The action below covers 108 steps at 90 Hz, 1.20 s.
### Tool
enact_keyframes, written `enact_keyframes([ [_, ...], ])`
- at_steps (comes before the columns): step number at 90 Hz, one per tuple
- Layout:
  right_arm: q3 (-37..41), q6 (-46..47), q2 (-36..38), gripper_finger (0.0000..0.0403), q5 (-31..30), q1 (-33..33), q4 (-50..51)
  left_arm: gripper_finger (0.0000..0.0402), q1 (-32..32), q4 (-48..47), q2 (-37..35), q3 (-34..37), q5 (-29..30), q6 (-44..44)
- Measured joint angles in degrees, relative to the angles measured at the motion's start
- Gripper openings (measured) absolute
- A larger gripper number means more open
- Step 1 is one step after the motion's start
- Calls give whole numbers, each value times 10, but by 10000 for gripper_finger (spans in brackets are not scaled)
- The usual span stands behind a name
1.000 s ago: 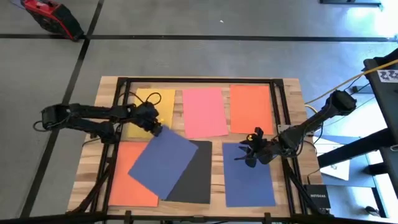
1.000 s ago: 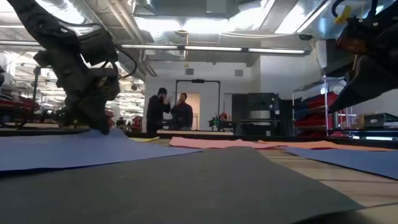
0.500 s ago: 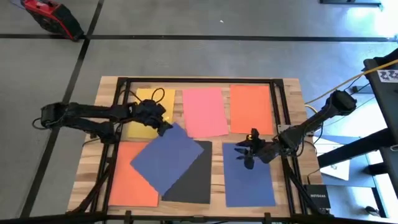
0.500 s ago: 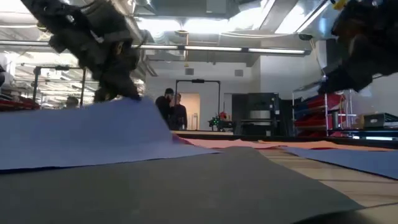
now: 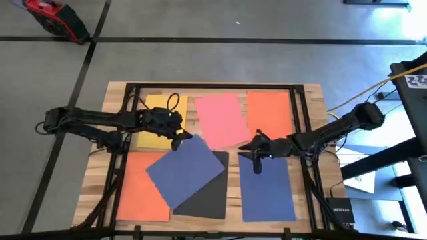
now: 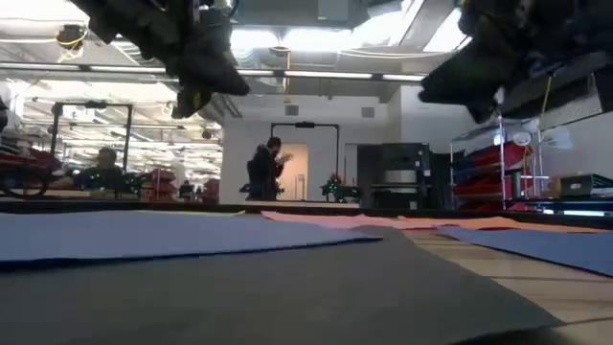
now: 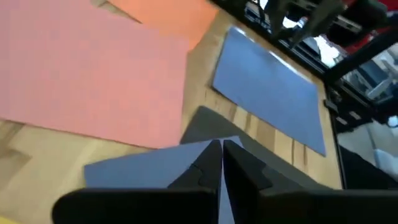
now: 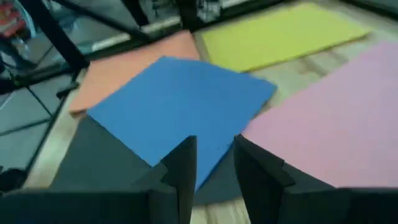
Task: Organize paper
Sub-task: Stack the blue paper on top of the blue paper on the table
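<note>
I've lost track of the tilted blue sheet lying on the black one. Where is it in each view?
High view: tilted blue sheet, left of centre, overlapping the black sheet.
Low view: left foreground, above black.
Left wrist view: near corner.
Right wrist view: centre.
Shared landmark: pink sheet beside it.

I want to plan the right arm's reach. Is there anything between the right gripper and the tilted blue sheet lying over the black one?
Nothing visible. The right gripper hovers beside the tilted blue sheet, with only a strip of the black sheet and bare wooden table between them. The left gripper hangs at the sheet's far corner.
</note>
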State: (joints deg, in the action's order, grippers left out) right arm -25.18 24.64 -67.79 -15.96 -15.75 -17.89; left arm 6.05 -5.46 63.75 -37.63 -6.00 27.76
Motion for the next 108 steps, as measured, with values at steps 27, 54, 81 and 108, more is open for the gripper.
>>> enact_keyframes([
  [27, -52, -4, -177, 152, 134, 31, -21, 0, -27, -167, 2, 10, 78, 25],
  [54, -139, -51, -308, 177, 179, 15, -13, 0, -84, -146, 17, 52, 94, 83],
  [81, -203, -248, -336, 173, 35, -45, 102, 0, -111, -127, 81, 53, 129, 93],
  [108, -211, -333, -336, 172, -25, -53, 124, 0, -113, -73, 150, 53, 131, 83],
])
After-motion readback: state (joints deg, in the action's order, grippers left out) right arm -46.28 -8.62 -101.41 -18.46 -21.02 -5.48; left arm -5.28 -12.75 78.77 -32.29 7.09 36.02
